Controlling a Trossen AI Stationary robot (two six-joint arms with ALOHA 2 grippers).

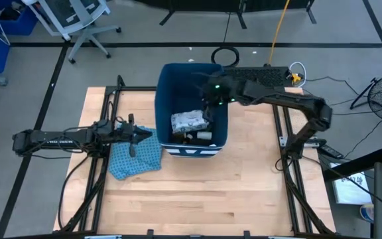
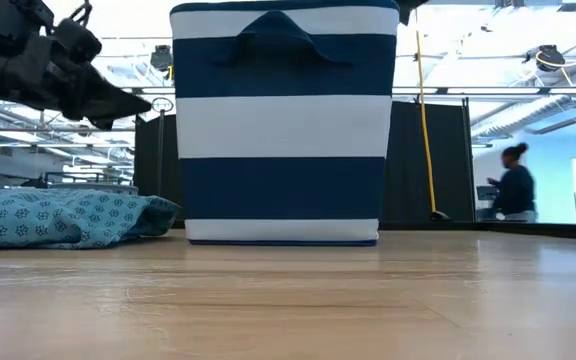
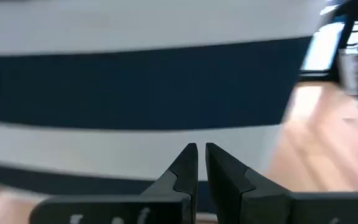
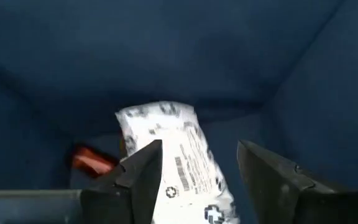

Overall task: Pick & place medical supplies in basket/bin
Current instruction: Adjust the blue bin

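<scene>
Nearest the low camera we see bare table (image 2: 288, 300), and on it, going left to right, the cloth (image 2: 63, 218) and then the bin (image 2: 286, 130). From above we read the table as a clock face with the bin just above its centre. Our left gripper (image 1: 135, 137) hangs at about 9 o'clock over the cloth (image 1: 135, 158), just beside the bin's left wall; its wrist view shows the fingers (image 3: 182, 171) nearly closed, a thin gap between them, holding nothing, and only the striped wall ahead. We judge that this arm is moving. The bin (image 1: 166, 79) already holds the packet (image 1: 189, 121), lying against its 9 o'clock side, with some darker and lighter small things near its 6 o'clock wall that we cannot name from above. Our right arm reaches in from 3 o'clock, and the right gripper (image 1: 212, 101) sits over the bin's opening near its 2 o'clock part. The right wrist view shows that gripper (image 4: 199, 163) spread wide and empty, the packet (image 4: 176, 158) lying beneath it on the bin floor, and a reddish item (image 4: 92, 159) beside the packet, perhaps a bottle. No supplies show on the table outside the bin, so we judge the task almost done: what seems left is lifting the right arm clear.
</scene>
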